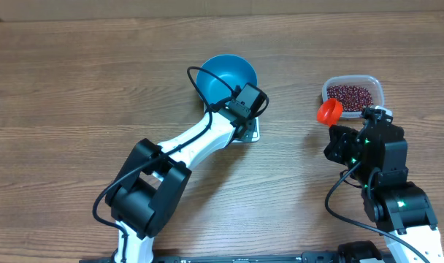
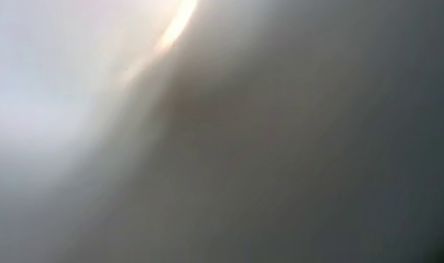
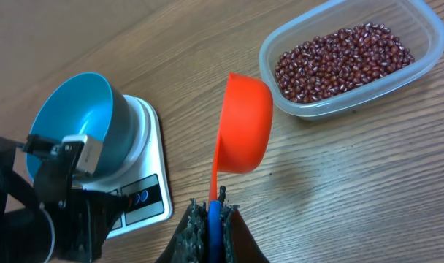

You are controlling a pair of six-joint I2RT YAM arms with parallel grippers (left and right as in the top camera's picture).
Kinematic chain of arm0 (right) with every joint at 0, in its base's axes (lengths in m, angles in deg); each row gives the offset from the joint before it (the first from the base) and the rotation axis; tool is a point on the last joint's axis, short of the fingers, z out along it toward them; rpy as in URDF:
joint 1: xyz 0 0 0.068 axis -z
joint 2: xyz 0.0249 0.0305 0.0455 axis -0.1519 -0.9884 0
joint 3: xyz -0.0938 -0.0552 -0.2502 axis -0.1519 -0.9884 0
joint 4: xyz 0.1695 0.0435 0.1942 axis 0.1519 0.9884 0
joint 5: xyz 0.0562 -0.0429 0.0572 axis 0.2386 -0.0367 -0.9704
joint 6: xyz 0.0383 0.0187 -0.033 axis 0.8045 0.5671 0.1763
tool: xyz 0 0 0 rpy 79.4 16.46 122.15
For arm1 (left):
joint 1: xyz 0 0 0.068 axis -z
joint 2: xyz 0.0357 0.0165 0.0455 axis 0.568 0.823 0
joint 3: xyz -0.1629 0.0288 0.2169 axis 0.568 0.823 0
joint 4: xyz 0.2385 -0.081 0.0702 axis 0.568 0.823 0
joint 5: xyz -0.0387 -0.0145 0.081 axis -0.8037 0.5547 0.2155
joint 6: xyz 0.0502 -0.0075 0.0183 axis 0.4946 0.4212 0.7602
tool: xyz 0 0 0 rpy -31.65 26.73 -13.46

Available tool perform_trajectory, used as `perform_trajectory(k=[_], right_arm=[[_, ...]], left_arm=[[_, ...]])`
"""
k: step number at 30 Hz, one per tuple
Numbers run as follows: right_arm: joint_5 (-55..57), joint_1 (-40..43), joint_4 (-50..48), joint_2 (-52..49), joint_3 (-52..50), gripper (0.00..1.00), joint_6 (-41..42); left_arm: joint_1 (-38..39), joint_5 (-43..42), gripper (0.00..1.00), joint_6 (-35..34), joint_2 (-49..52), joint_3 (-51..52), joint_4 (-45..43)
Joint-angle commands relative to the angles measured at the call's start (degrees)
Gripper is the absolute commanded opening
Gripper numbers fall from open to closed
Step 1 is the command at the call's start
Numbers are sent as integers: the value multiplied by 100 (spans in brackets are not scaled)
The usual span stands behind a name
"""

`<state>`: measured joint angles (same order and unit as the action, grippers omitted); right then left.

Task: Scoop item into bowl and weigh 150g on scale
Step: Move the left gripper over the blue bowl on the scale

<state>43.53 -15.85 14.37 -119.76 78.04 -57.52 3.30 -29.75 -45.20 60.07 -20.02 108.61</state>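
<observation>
The blue bowl (image 1: 223, 77) (image 3: 69, 117) stands on the white scale (image 1: 250, 134) (image 3: 145, 186). My left gripper (image 1: 245, 102) (image 3: 72, 153) sits shut at the scale's front button panel. The left wrist view is only a grey blur. The dark red beans (image 1: 351, 94) (image 3: 342, 58) fill a clear plastic tub (image 1: 375, 86) (image 3: 426, 55). My right gripper (image 1: 337, 130) (image 3: 213, 208) is shut on the blue handle of a red scoop (image 1: 328, 111) (image 3: 244, 120). The scoop hangs just left of the tub, between it and the scale, tipped on its side.
The left arm (image 1: 185, 142) stretches diagonally from the front edge to the scale. The right arm's base (image 1: 397, 204) stands at the front right. Bare wooden table (image 1: 76, 88) lies to the left and at the back.
</observation>
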Motion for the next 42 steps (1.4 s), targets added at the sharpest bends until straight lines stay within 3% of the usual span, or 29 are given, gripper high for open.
perform_trajectory(k=[1,18,29,34,39,40,41,42], right_arm=[[94,24,-46,9,168,4,-39],[96,24,-44,11,168,4,-295],[70,24,-44,11,175,4,-796],[-289,24,-83,11,181,4,-990],[-358,24,-87,9,184,4,-1051],[-358,24,-85,11,184,4,-1051],[-358,24,-85,11,184,4,-1051],[-361,24,-83,11,184,4,-1049]], left_arm=[[2,-227,4,109,-92,-52,317],[144,-297,4,282,-2616,-540,933],[7,-249,4,682,-3045,-542,1412],[-590,-415,4,1342,-3405,-542,1733],[-1137,-1482,5,2256,-3477,-542,2122],[-1189,-1497,15,2249,-3477,-540,2164],[-1237,-1491,38,2249,-3475,-540,2190],[-1270,-1488,79,2249,-3473,-540,2208]])
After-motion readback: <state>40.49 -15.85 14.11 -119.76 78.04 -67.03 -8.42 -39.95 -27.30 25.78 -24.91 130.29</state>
